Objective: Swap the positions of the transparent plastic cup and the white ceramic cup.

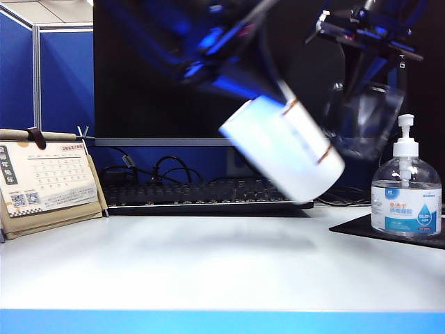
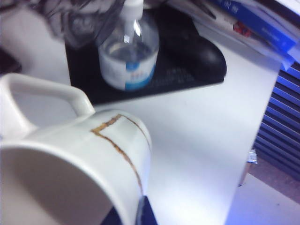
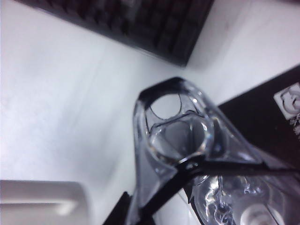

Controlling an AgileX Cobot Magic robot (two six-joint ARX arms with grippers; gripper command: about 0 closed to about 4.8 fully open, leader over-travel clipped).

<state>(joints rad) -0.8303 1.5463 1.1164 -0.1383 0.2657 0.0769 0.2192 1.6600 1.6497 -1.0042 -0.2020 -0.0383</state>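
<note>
Held aloft and tilted above the pale worktop, the white ceramic cup is clamped at its rim by the closed left gripper, its inside showing nothing in it. Up at the right the right gripper has its fingers closed on the rim of the transparent plastic cup, also off the worktop and seemingly empty. Below that cup a pump bottle part-filled with clear liquid stands on a black mat, with a keyboard behind and a desk calendar far left.
</note>
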